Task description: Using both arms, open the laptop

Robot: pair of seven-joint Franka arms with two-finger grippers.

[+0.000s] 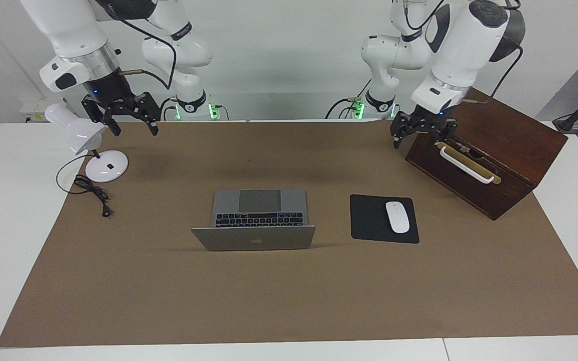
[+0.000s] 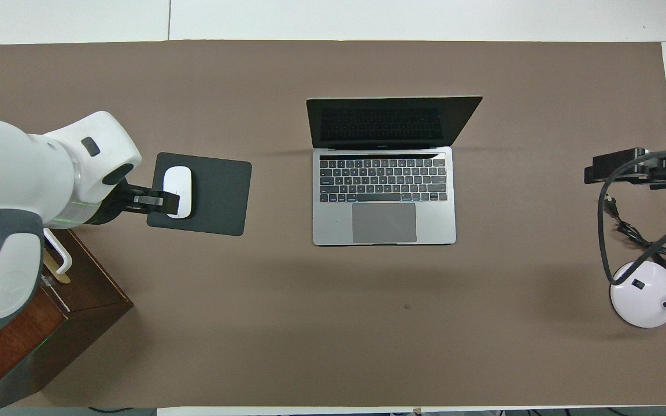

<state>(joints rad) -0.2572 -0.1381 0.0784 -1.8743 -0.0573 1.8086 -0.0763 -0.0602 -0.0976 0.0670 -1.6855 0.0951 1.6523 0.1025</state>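
The laptop [image 1: 254,218] sits near the middle of the surface [image 1: 289,301] with its lid already raised, the keyboard and trackpad facing the robots' edge and the lid's back toward the edge away from them. Judged from that, the opening step looks finished (or very nearly so), and what is left is for both arms to stay clear.

The right tool [image 1: 121,114] hangs in the air with its fingers spread and nothing between them, over the corner of the surface at the right arm's end by the robots' edge, above a white desk lamp [image 1: 93,150]. The left tool [image 1: 422,131] hovers at the front of a wooden box [image 1: 489,165] toward the left arm's end; its fingers look parted and empty.

A mouse [image 1: 397,216] lies on a black mouse pad [image 1: 369,220] beside the laptop, apart from both tools. If the lid needs more tilt, the next move calls for one tool steadying the base while the other pushes the lid's top edge.
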